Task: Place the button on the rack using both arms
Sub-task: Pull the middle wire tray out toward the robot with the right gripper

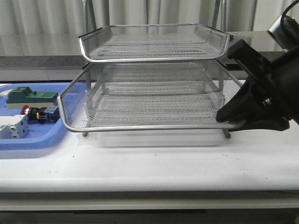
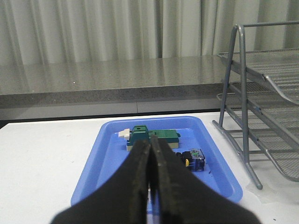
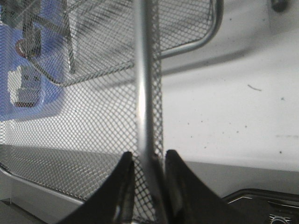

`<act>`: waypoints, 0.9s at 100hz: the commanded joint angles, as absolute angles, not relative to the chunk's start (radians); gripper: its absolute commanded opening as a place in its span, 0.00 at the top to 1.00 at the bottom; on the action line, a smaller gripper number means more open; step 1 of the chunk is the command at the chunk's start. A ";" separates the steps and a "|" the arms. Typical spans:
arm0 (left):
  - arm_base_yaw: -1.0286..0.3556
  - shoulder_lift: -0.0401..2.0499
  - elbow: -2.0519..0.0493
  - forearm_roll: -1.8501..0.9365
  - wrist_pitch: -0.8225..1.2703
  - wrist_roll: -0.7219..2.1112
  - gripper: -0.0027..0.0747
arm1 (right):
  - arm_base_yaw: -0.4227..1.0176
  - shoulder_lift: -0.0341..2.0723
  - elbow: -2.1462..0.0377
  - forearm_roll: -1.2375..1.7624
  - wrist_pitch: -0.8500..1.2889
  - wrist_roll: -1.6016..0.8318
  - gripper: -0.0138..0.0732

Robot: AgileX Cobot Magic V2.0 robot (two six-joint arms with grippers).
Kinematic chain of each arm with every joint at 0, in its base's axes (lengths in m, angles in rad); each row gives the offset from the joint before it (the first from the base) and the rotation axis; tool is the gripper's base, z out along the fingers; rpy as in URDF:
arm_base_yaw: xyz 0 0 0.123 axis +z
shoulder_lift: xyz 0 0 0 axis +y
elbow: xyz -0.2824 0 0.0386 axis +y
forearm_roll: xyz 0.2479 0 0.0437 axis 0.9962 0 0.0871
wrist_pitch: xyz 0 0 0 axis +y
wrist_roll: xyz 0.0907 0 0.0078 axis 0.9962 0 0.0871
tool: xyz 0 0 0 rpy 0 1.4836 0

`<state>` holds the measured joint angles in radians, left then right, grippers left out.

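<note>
The button (image 1: 39, 113) lies on its side in the blue bin (image 1: 28, 142), red head to the left, left of the rack (image 1: 154, 126). In the left wrist view my left gripper (image 2: 150, 147) is shut and empty, pointing level toward the bin (image 2: 107, 154), with the button (image 2: 194, 158) well beyond its fingers. The left gripper does not show in the front view. My right gripper (image 1: 224, 114) sits at the right front corner of the rack's lower tray. In the right wrist view its jaws (image 3: 147, 158) are closed astride the chrome rim (image 3: 142, 93) and mesh wall.
A green block on a beige base (image 1: 28, 95) and a white blocky component (image 1: 13, 127) share the bin with the button. The rack's thin legs (image 2: 243, 116) stand close to the bin's right edge. A grey counter and curtains lie behind the table.
</note>
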<state>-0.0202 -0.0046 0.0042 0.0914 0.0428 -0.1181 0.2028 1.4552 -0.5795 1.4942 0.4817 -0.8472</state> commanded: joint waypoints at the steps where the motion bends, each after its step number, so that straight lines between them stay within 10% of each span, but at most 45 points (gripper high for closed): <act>1: -0.026 -0.036 0.037 0.084 -0.038 -0.125 0.99 | 0.205 1.417 -0.583 1.453 0.504 -0.876 0.74; 31: -0.026 -0.036 0.037 0.084 -0.038 -0.125 0.99 | 0.205 1.384 -0.583 1.393 0.533 -0.887 0.20; 90: -0.026 -0.036 0.037 0.084 -0.038 -0.125 0.99 | 0.204 1.054 -0.614 0.560 0.706 -0.289 0.20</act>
<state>-0.0202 -0.0046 0.0042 0.0914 0.0428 -0.1181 0.2028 1.1188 -0.5687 0.7350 0.6726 -0.4561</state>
